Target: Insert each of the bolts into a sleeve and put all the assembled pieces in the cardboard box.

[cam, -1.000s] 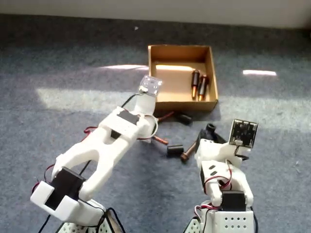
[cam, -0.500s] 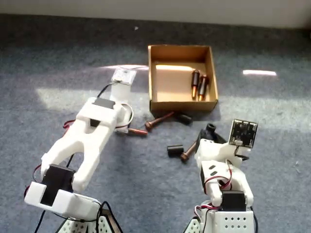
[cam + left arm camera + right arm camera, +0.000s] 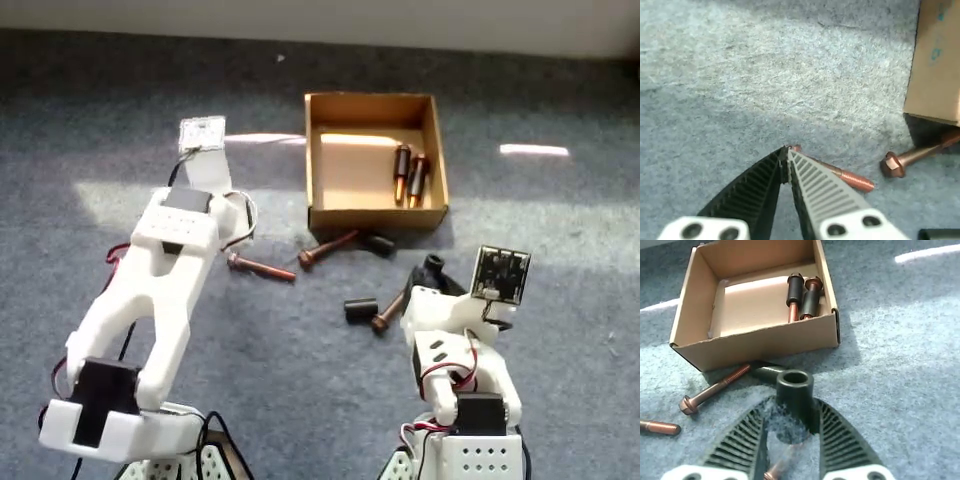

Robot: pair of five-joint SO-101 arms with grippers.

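After swinging left off the cardboard box [image 3: 372,215] front, now out over open carpet [image 3: 120,120].
Left pincer [image 3: 786,150] pressed together on nothing, by head end of loose bolt, dragged clear of box within the last second, still close to another loose bolt. Right pincer [image 3: 792,407] unmoved near box front, pinching upright black sleeve [image 3: 795,390]. Inside box: two assembled pieces [image 3: 409,173]. Loose on carpet: front sleeve [image 3: 378,243] with second bolt [image 3: 328,247] end-on to it, another sleeve [image 3: 360,308] just beside third bolt [image 3: 385,313]. Probably freeing loose bolt for mating with held sleeve; three assemblies judged outstanding.
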